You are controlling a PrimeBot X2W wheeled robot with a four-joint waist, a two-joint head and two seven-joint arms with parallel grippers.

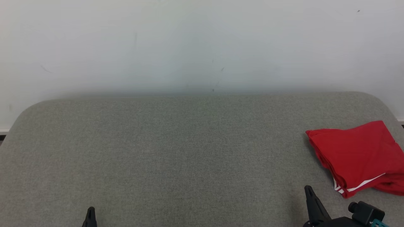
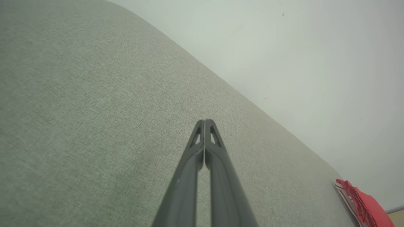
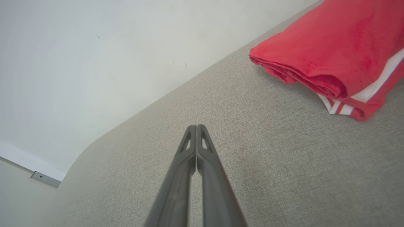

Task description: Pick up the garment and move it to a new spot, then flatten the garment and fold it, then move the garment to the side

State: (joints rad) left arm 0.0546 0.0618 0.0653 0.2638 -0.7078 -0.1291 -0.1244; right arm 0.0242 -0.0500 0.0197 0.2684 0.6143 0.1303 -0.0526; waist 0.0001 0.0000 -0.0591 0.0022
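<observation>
Left gripper (image 1: 91,212) and right gripper (image 1: 309,191): fingers pressed together, holding nothing. Red garment (image 1: 356,154) lies folded at the frame's right edge on the table (image 1: 189,151) (probably soft, light, limp); pinch a layered corner.

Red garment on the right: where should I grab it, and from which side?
Probably the thick folded edge of the red garment, which faces the middle of the grey surface. Come in with the right end effector from that side, low along the surface. It is shut, so open it first. The layers stack there, so one pinch should take them all.
</observation>
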